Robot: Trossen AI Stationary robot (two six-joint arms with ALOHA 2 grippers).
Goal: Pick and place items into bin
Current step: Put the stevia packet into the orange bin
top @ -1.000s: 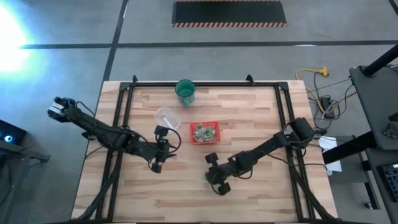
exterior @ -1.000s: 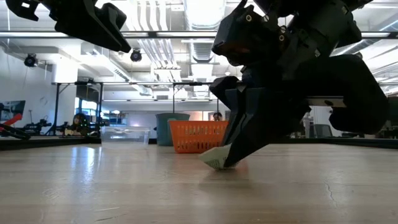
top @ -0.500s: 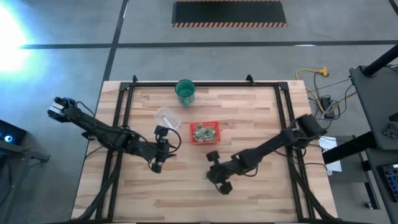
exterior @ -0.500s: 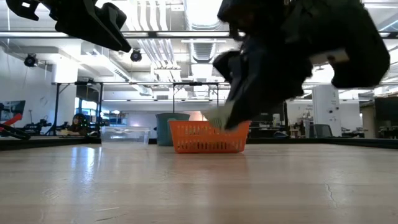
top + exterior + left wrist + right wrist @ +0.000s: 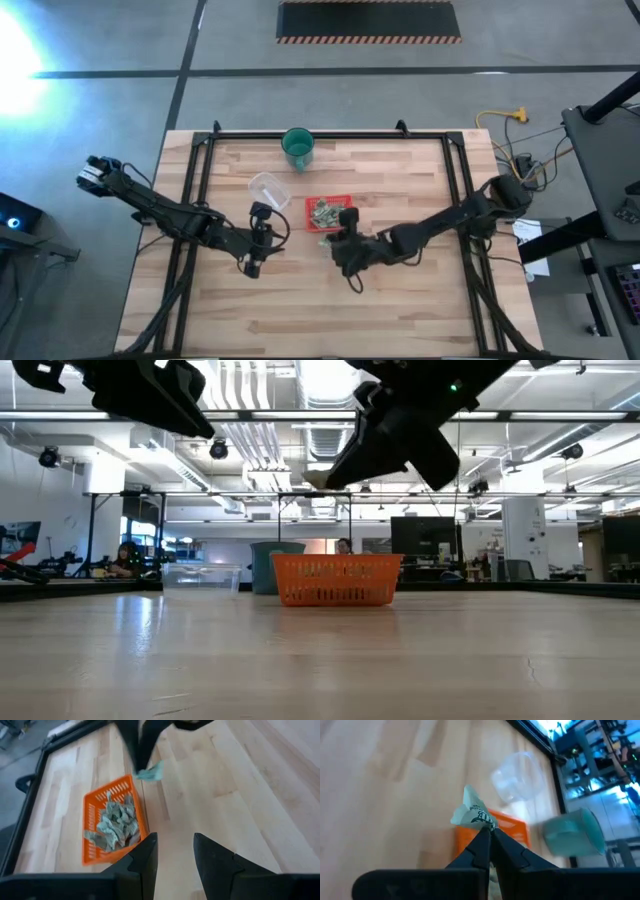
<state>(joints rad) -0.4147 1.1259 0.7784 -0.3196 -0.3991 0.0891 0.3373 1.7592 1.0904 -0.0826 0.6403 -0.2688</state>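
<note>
While our left gripper (image 5: 254, 266) is waiting open and empty left of the red bin (image 5: 328, 213), our right gripper (image 5: 487, 836) is pinching one green wrapper (image 5: 472, 813) tight in the air by the bin's near edge — we should be carrying it right over the pile before letting go.

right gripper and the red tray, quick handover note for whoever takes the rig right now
Right gripper: shut on one pale-green wrapper, lifted off the table, near the red tray.
Left gripper: open, empty, waiting left of the tray.
Done: a pile of wrappers already in the tray.
Left: carry this wrapper over the tray and release it. No other loose wrappers show.
</note>
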